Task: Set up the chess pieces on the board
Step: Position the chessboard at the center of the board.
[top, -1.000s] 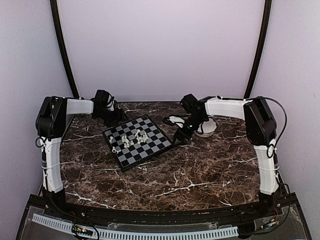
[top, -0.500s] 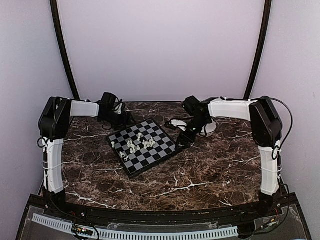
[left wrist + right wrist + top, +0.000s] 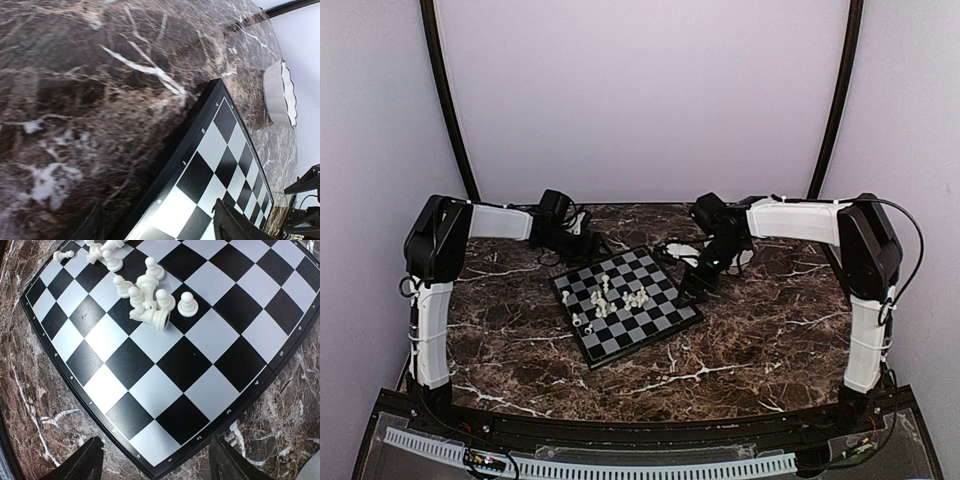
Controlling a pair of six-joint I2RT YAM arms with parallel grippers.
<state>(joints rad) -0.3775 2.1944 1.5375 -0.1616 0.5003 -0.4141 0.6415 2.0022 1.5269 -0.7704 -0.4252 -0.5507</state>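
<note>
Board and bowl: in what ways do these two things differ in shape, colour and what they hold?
The board is flat and square; the bowl has a raised wall and a scalloped rim. The board is checkered black and silver; the bowl is plain white. The board carries the pieces; the bowl's inside is not visible. Both rest on the table.

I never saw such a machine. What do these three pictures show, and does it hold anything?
Two robot arms stand at the near edge of a marble table. One picture looks down from above and behind them; the other two come from cameras on their wrists. On the table lie a chessboard, with small white chess pieces jumbled on it, and a white bowl. The left gripper and the right gripper are open at the chessboard's edges; neither holds a piece.
</note>
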